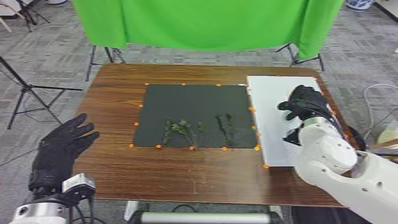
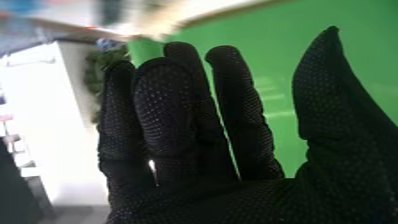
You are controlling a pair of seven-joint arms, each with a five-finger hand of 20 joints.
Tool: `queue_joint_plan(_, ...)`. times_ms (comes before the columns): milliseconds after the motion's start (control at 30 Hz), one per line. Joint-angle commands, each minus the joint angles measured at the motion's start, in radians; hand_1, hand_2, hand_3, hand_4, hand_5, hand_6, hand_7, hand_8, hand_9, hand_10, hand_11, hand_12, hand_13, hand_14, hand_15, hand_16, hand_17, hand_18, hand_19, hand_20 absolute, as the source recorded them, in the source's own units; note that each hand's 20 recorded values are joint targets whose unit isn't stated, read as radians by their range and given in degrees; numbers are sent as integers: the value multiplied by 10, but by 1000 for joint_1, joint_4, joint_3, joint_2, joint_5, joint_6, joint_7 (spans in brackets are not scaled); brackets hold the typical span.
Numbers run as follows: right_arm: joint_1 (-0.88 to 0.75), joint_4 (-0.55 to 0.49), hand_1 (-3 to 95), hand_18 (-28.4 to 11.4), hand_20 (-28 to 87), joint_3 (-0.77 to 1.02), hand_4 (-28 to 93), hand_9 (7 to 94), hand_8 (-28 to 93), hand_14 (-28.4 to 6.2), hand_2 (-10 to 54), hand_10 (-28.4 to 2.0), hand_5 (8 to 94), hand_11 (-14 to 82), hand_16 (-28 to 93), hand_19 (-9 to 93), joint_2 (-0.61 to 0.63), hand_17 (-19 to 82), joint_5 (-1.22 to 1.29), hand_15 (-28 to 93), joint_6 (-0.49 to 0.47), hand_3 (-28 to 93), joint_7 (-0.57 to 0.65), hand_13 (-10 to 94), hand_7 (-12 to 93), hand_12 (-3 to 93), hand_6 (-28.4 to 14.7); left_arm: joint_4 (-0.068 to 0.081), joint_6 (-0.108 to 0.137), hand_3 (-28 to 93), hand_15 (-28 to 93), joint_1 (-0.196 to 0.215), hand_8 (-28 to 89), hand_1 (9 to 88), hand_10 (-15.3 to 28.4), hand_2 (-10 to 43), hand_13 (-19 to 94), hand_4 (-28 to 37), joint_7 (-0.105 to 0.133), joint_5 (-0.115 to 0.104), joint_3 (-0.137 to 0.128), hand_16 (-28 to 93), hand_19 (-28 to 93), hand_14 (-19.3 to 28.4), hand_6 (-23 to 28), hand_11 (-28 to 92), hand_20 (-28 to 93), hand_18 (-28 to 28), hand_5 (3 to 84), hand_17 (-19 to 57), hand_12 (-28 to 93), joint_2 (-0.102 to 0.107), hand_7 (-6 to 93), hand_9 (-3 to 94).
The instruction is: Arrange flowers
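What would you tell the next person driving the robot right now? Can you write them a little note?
Left hand: open, by the table's left edge.
Right hand: open, holding nothing, over the white board.
Leafy stems: lying loose near the robot's side of the dark mat.
Done: no arranging that I can make out.
Left: arrange the stems, probably picking them up first.

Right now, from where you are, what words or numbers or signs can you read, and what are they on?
None that I can read.
Dark mat and white board: no writing I can make out.
Green cloth: no words I can make out.
Small box at the left hand's wrist: too small to tell.
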Motion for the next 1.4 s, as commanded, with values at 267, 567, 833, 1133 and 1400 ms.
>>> queue_joint_plan(267, 37, 91, 312, -220, -56, 6, -266, 553, -160, -100, -89, -177, 527, 178, 117, 932, -25, 343, 25, 758, -170, 882, 26, 666, 240, 134, -56, -2, -4, 828, 544, -2, -108, 250, 198, 66, 271, -205, -10, 3, 3, -117, 614, 267, 109, 283, -2, 226, 401, -92, 82, -5, 162, 360)
queue_joint_plan(567, 99, 136, 314, -219, -40, -64, -270, 561, -155, -101, -92, -176, 523, 181, 112, 932, -69, 342, 57, 759, -219, 883, 34, 664, 233, 136, -53, 1, -6, 828, 544, -7, -109, 250, 198, 65, 271, -205, -6, -1, 7, -117, 615, 267, 109, 283, -2, 226, 401, -92, 82, -2, 161, 359)
queue_joint_plan(833, 98, 169, 314, -220, -13, -68, -270, 582, -156, -102, -89, -173, 537, 187, 112, 932, -92, 345, 73, 759, -238, 879, 39, 669, 238, 138, -46, 4, -5, 828, 544, -10, -109, 249, 198, 65, 272, -205, -3, -3, 7, -117, 615, 266, 109, 283, -2, 226, 401, -92, 82, -1, 161, 359)
queue_joint_plan(1133, 143, 174, 318, -221, -7, -146, -271, 605, -159, -103, -88, -166, 563, 193, 116, 932, -113, 343, 67, 757, -243, 876, 32, 672, 241, 139, -37, 5, -9, 827, 545, -16, -108, 251, 198, 66, 271, -206, -7, -1, 5, -118, 615, 267, 109, 284, -3, 226, 401, -92, 82, 1, 160, 359)
queue_joint_plan(1400, 198, 188, 437, -209, 27, -245, -282, 772, -54, -76, -95, -123, 692, 237, 136, 932, -118, 374, 6, 716, -153, 807, 47, 735, 318, 169, -11, 4, -10, 828, 544, -12, -109, 250, 198, 66, 272, -204, -9, 0, 2, -118, 616, 266, 109, 283, -3, 226, 401, -92, 81, -1, 162, 359)
